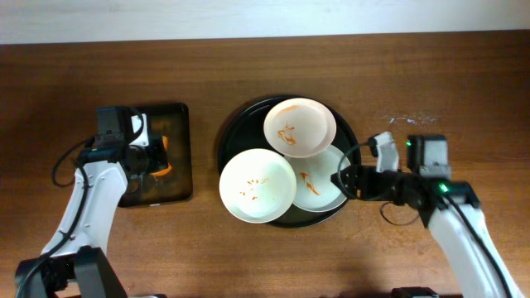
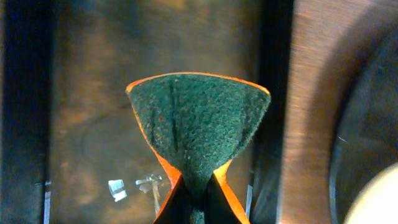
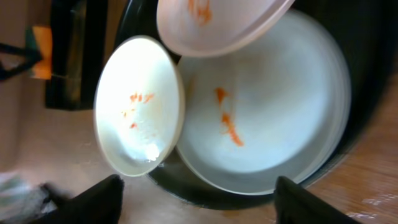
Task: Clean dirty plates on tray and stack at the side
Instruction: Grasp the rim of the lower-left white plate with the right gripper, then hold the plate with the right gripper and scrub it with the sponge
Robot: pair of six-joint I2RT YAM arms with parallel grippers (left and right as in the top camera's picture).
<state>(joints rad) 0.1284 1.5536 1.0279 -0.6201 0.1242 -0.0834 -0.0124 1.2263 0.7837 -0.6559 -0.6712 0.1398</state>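
Left tool (image 1: pixel 154 159): clenched on the sponge (image 2: pixel 199 130), pinching it across its middle so the green scouring face fans out above the rectangular tray (image 1: pixel 175 189).
Right tool (image 3: pixel 198 186): released, fingers spread wide, hovering at the right edge of the round tray (image 1: pixel 228 136), just beside the low plate.
Round tray: sits mid-worktop (image 1: pixel 414 66) and carries all 3 dirty plates.
Far plate (image 1: pixel 300 127): orange smear near its centre; it overlaps the low plate.
Left plate (image 1: pixel 257 185): a few orange flecks; it appears to reach past the tray's rim (the right wrist view suggests it sits tilted).
Low plate (image 1: pixel 325 192): orange streak, partly covered by the other 2.
Progress: my reading is that nothing is wiped yet, and no stack stands at the side.
Risk 1: lifting the low plate first would likely tip or drag the 2 resting on it.
Risk 2: a nudge could slide the left plate off the rim onto the worktop.
Risk 3: the sponge, held by its middle only, may fold or slip under scrubbing pressure.
Risk 4: both arms meeting over 1 tray could collide.
Writing: no brand, label or lettering is readable in any view.
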